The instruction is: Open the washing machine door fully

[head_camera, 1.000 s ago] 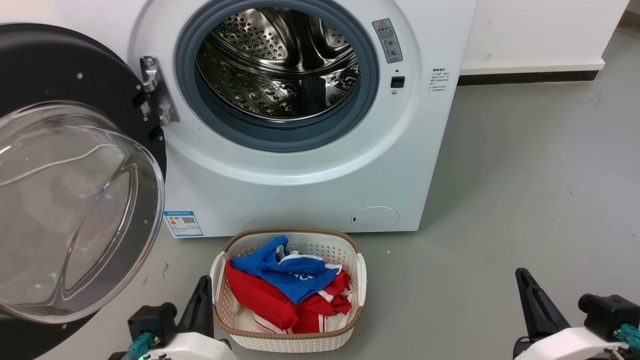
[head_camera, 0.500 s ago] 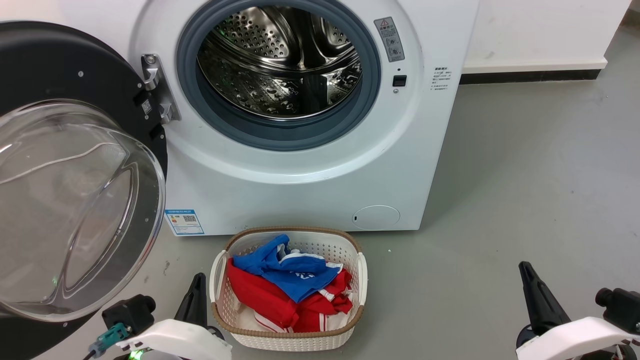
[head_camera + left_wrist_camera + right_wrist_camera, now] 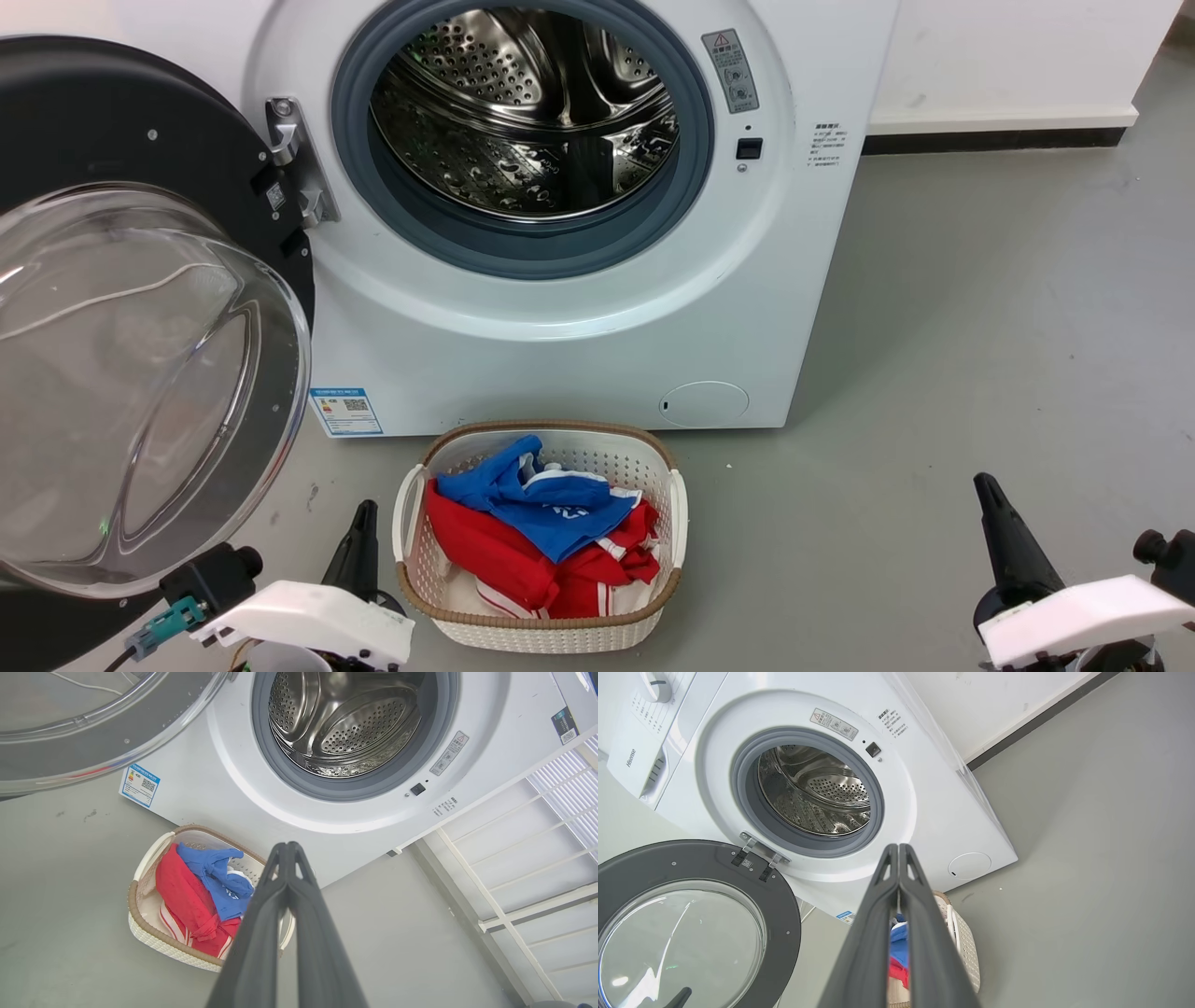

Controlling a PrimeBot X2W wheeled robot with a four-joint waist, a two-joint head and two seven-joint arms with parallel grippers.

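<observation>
The washing machine door [image 3: 112,121] is hanging swung wide, left of the washing machine [image 3: 560,345] — seemingly fully open — so the left jaws and right jaws are sitting pressed together, empty, low either side of the basket [image 3: 541,635].

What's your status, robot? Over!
Left gripper shut, right gripper shut, both empty. Washing machine door stands wide open. Laundry basket on floor, clear of door.

The washing machine door [image 3: 140,121] has a glossy black ring round clear, smooth glass, on a bright metal hinge [image 3: 297,159]. The washing machine [image 3: 560,364] is smooth white, its drum [image 3: 523,103] polished perforated steel, its gasket [image 3: 532,257] matt grey rubber. The basket [image 3: 541,639] is white plastic lattice with soft cloth [image 3: 504,560] inside. My left gripper [image 3: 288,847] looks matt dark plastic
</observation>
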